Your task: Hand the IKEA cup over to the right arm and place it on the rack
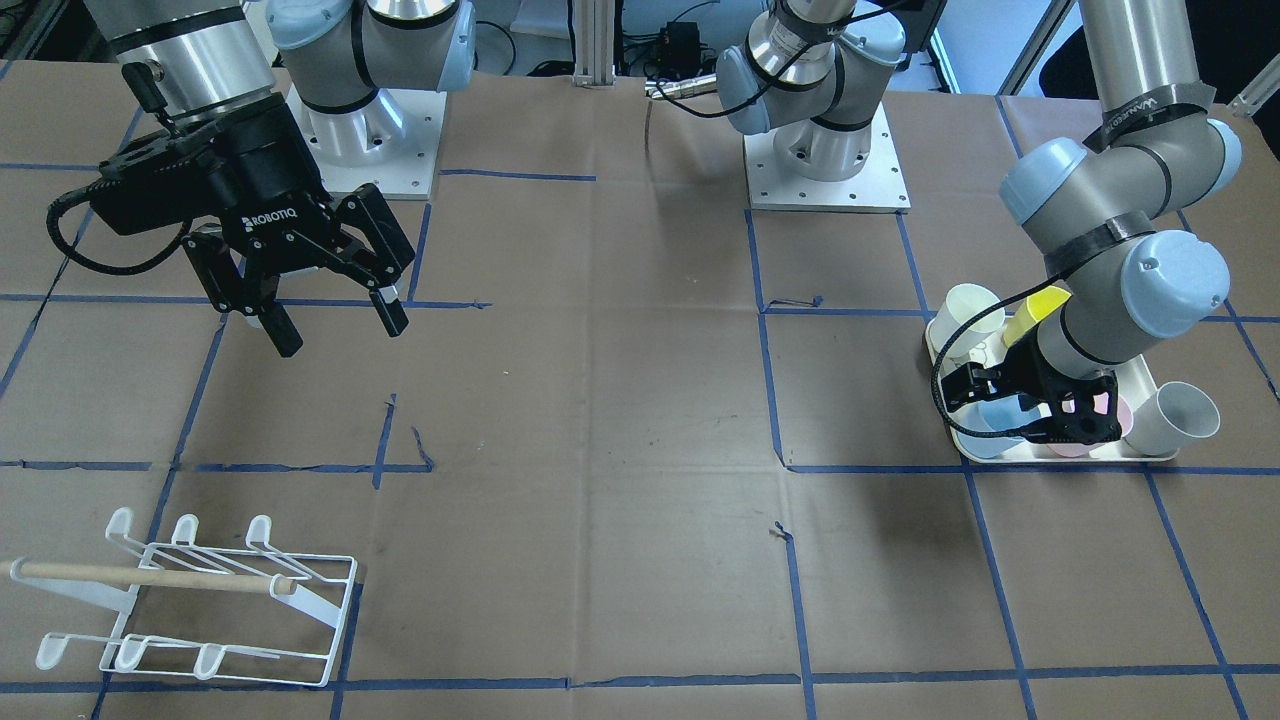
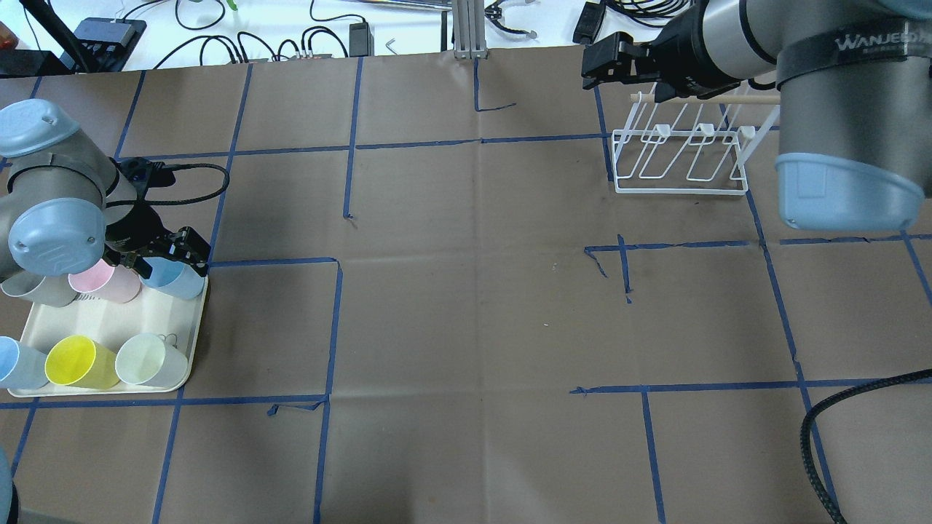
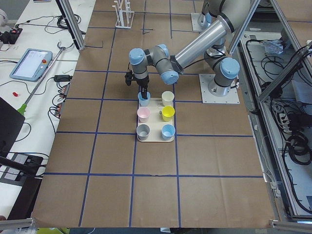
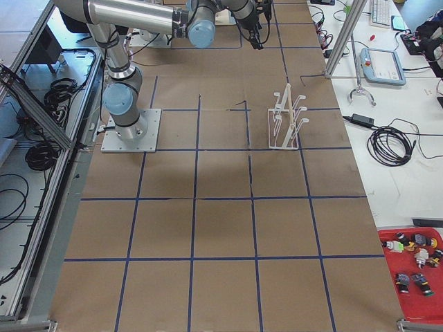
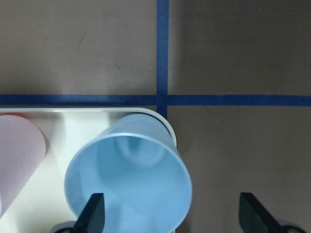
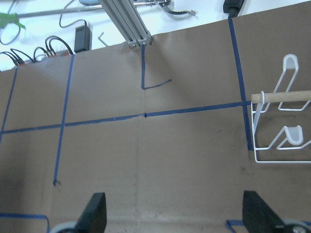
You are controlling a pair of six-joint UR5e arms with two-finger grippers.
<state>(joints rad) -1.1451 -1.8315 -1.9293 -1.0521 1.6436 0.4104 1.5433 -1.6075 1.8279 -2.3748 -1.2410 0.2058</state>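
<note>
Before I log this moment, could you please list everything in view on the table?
table: one, brown paper with blue tape grid
tray: one, cream, table's left end
cups: six, two blue plus pink, yellow, grey, whitish, on the tray
rack: one, white wire with wooden dowel, table's far right
left arm: one, silver and pale blue, over the tray, jaws open astride the rim of a blue cup
right arm: one, silver and pale blue, raised near the rack, jaws open, empty

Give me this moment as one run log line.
left arm: jaws open astride blue cup rim, in tray | right arm: jaws open, empty, apart from rack | handover: not yet
</note>
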